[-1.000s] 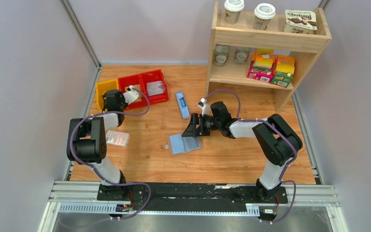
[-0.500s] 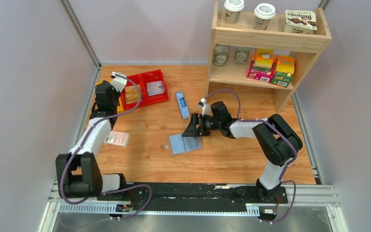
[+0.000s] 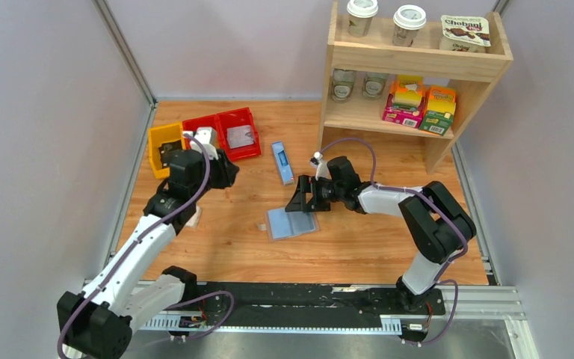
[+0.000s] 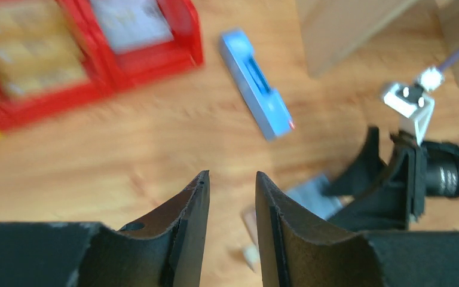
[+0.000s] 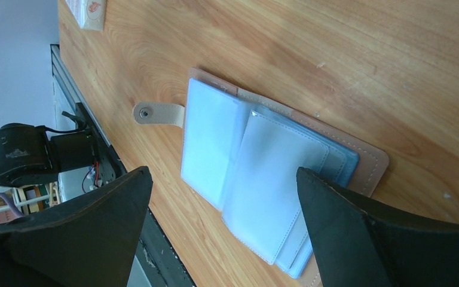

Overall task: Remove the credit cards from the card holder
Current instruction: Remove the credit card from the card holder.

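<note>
At table [image 3: 232, 247] centre, holder [image 3: 291, 223] lay open for slot access; your right gripper [image 5: 224, 172] gaped wide over it, left gripper [image 4: 232, 174] narrowly parted, empty.

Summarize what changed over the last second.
The left end effector pulled away from the yellow bin and swung right toward the card holder, fingers apart and empty. No grasp or release is visible. The right end effector, open over the opened card holder, barely shifted. The blue box stayed put.
</note>
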Action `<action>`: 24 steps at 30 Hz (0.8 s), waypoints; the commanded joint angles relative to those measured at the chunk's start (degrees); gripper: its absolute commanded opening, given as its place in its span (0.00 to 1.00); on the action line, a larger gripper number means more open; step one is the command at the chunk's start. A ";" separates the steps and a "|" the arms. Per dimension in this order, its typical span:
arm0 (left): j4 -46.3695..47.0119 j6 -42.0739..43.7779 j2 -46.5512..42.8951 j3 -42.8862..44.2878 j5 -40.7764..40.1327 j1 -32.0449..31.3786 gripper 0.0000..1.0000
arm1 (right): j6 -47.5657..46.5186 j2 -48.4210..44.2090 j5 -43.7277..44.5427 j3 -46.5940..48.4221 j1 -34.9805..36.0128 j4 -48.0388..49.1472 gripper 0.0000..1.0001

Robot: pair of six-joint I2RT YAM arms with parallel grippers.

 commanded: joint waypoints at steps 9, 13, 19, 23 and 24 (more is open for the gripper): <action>16.55 -27.51 15.01 -9.79 14.33 -14.19 0.36 | -2.78 -7.07 6.85 3.33 0.38 -10.82 1.00; 17.87 -26.90 21.61 -9.70 15.65 -14.73 0.34 | -3.05 -8.30 8.26 3.59 0.47 -12.86 1.00; 16.29 -25.23 27.15 -9.96 15.13 -14.73 0.32 | -2.78 -7.86 8.88 3.42 1.26 -14.44 1.00; 13.75 -24.53 28.92 -10.66 13.99 -14.73 0.28 | -1.99 -5.94 7.83 3.51 2.22 -14.01 1.00; 13.39 -24.26 29.10 -10.84 13.72 -14.73 0.28 | -1.82 -5.76 7.91 3.33 2.57 -13.57 1.00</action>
